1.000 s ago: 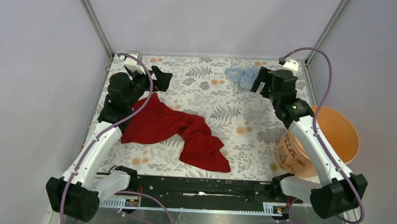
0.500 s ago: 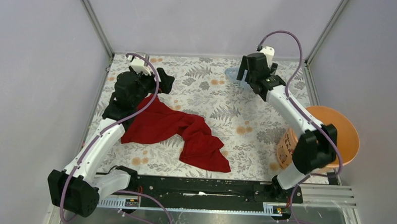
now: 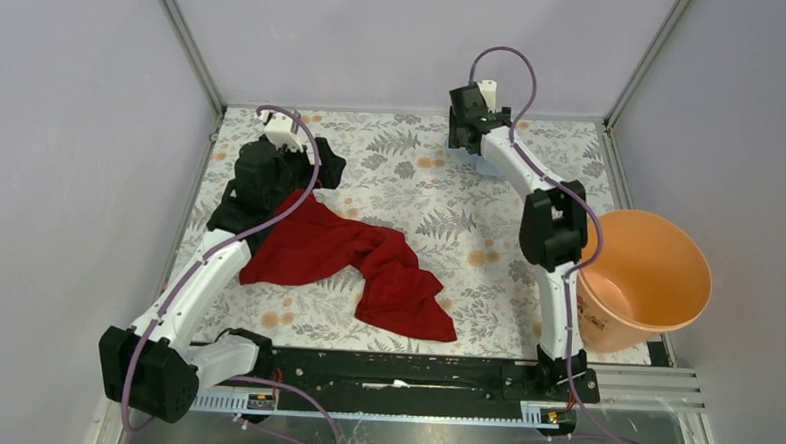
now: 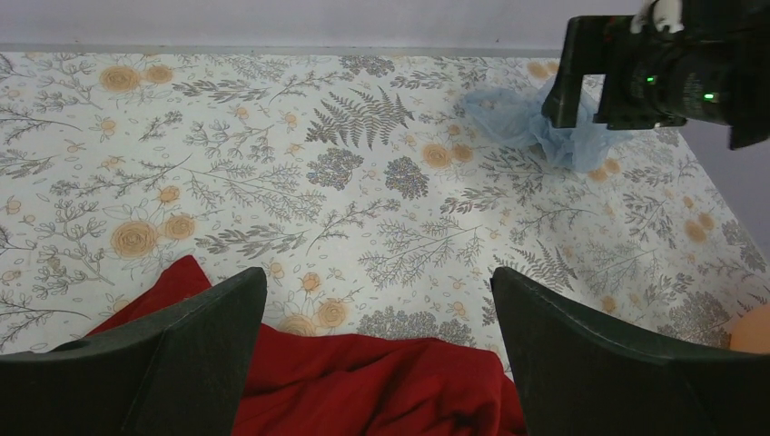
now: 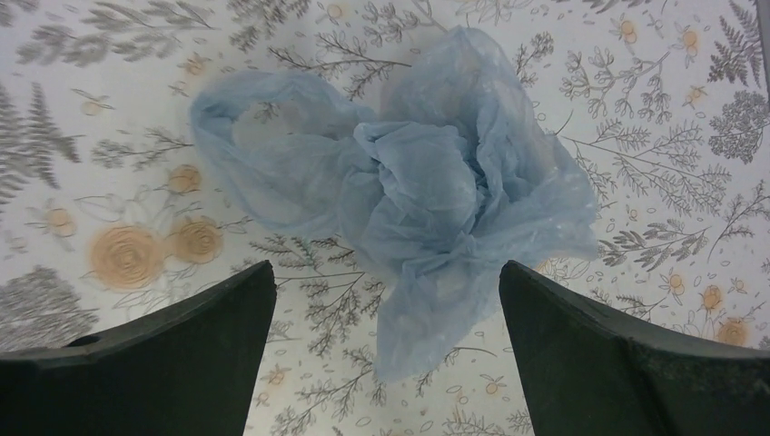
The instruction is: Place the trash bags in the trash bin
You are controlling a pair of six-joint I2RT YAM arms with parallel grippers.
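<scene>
The pale-blue trash bag (image 5: 427, 191) lies crumpled on the flowered table at the far edge, right of centre. It also shows in the left wrist view (image 4: 522, 118). My right gripper (image 5: 386, 272) is open just above it, with one finger on each side of the bag's near end, gripping nothing. In the top view the right gripper (image 3: 461, 133) covers most of the bag. The orange trash bin (image 3: 702, 286) stands upright at the right edge, apart from the bag. My left gripper (image 3: 323, 164) is open and empty at the far left, above the cloth's top edge.
A large red cloth (image 3: 348, 250) lies spread across the left and middle of the table, and also shows under the left fingers (image 4: 363, 381). Grey walls with metal posts close in the table on three sides. The right arm (image 3: 554, 224) stretches from its base to the far edge.
My right gripper has swung left along the far edge, from beside the bag to over it, and its arm no longer covers the bin. The left arm has barely moved.
</scene>
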